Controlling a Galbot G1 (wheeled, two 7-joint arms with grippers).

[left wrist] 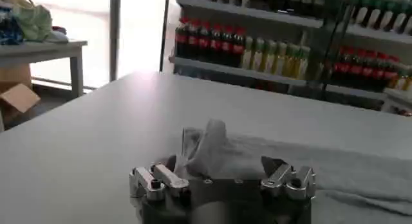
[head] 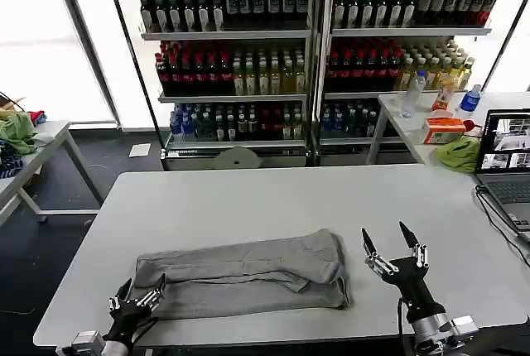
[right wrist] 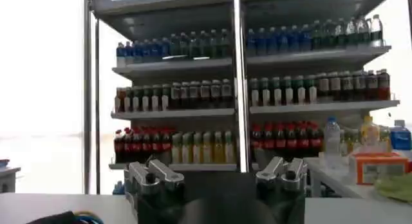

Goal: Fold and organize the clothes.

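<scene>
Shirt (head: 248, 277), light grey, lies partly folded as a long band on the near half of the grey table (head: 248, 194), its long axis running left to right across the robot's front. Left gripper (head: 137, 296) sits at the band's near-left corner, fingers spread wide on either side of a raised cloth edge seen in the left wrist view (left wrist: 206, 148); contact appears likely but cannot be confirmed. Right gripper (head: 389, 248) is held level above the table just beside the band's right end, apart from the cloth, fingers wide and holding nothing. Left arm is judged nearer; any further fold would likely turn across the short axis.
</scene>
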